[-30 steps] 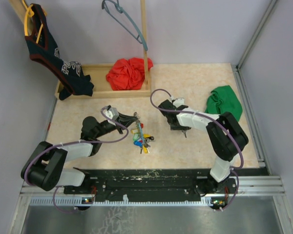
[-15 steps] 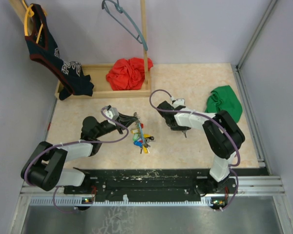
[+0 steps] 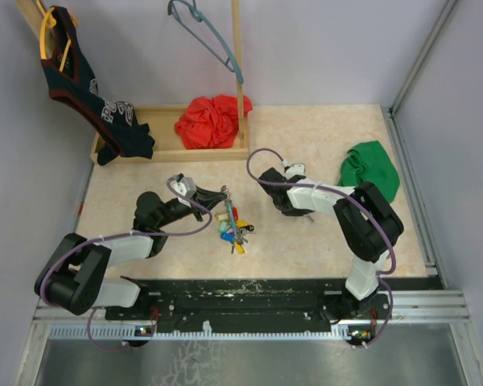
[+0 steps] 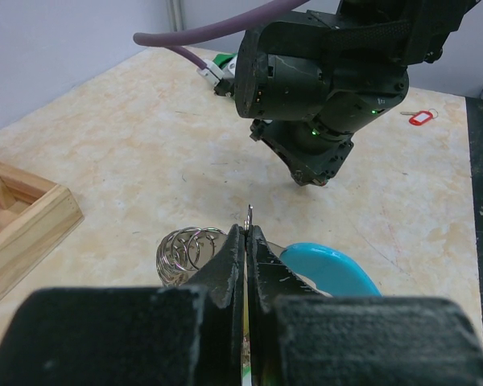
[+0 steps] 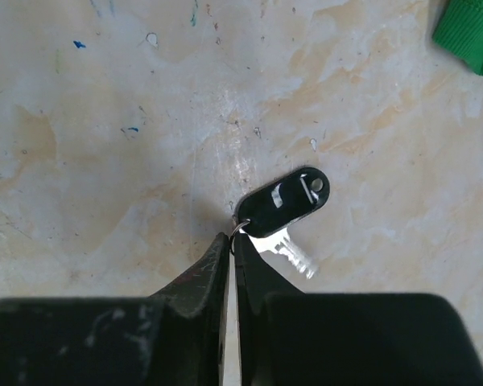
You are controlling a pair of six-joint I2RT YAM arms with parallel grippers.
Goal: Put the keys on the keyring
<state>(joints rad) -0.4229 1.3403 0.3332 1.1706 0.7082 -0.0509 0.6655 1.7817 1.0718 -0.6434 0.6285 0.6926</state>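
Fingers (image 5: 200,273) on my right gripper (image 5: 230,240) are squeezed down to a sliver. From the wrist view they look pinched on the tiny wire loop of the black key (image 5: 283,201), which lies flat on the table (image 5: 105,145) right at my tips. Left gripper (image 4: 247,241) is clamped tight on the thin metal of the keyring (image 4: 332,267), just beside its light-blue bit. The bunch of coloured keys (image 3: 232,229) lies right by it, near the middle of the table.

Handling-wise, my guess: the key weighs next to nothing and is rigid, but holding it by that loop means it'll swing and spin freely. The plastic head would be the grippier spot, since the bare blade is slick. Ring wire is stiff and skinny, so it could twist in my left pinch.
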